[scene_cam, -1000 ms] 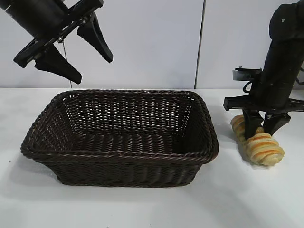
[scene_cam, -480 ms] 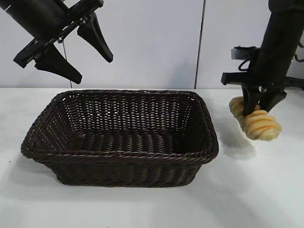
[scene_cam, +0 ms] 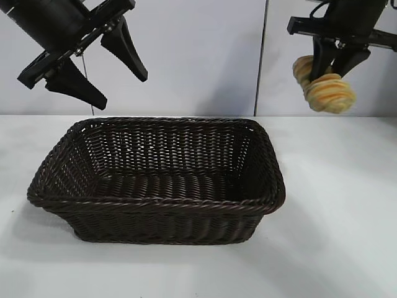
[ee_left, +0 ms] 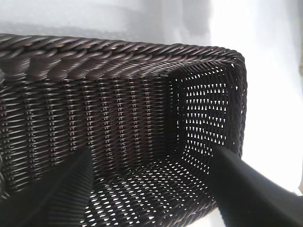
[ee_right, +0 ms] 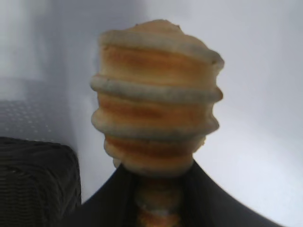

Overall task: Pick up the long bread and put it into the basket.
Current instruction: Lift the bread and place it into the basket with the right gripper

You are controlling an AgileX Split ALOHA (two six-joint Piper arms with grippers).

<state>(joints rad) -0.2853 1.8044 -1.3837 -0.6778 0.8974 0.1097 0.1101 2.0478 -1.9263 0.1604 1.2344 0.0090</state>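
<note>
Long bread (scene_cam: 330,92) clamped in right gripper (scene_cam: 335,67) jaws, high beside basket (scene_cam: 155,205), not yet inside; left gripper (scene_cam: 102,65) jaws wide open, empty, above basket.

Right gripper (scene_cam: 335,62) hides the long bread's (scene_cam: 329,92) middle.

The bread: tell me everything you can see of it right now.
The bread is an oblong golden-tan loaf with orange-brown crosswise ridges, its crust matte and a little pale on the ridge tops. The right hand is shut on it near the middle, so both ends stick out past the fingers. It hangs tilted in the air, clear of the table, up and to the right of the basket, not yet over it.
</note>
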